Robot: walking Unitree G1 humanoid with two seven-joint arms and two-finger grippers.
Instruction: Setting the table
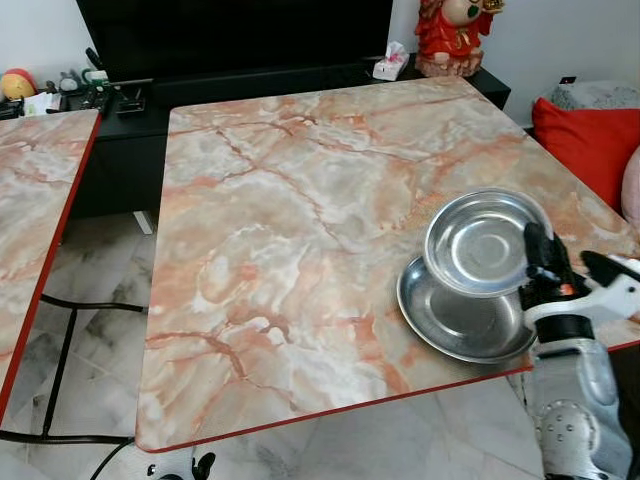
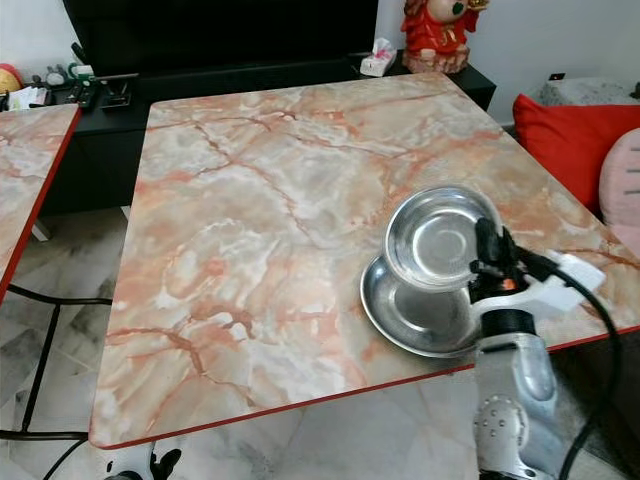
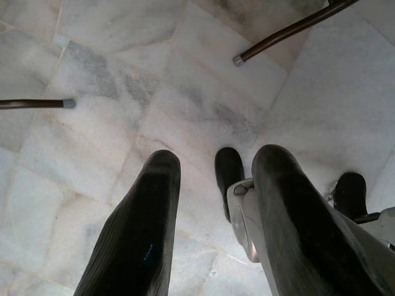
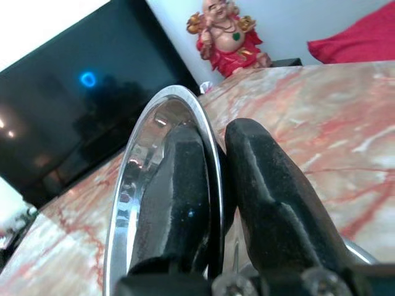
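Observation:
A shiny steel plate [image 1: 480, 242] is lifted and tilted above a second steel plate [image 1: 462, 322] that lies flat on the marble table [image 1: 300, 220], near its front right corner. My right gripper [image 1: 540, 250] is shut on the raised plate's right rim [image 4: 213, 160], one finger inside and one outside. Well above the floor hangs my left gripper [image 3: 213, 203], its two black fingers [image 3: 148, 222] apart and holding nothing.
A second marble table [image 1: 30, 190] stands at the left. Behind are a black TV cabinet [image 1: 130, 150], a red figurine [image 1: 455, 35] and a tissue pack [image 1: 390, 65]. A red cushion [image 1: 590, 135] lies at the right. Thin chair legs [image 3: 290, 31] cross the tiled floor.

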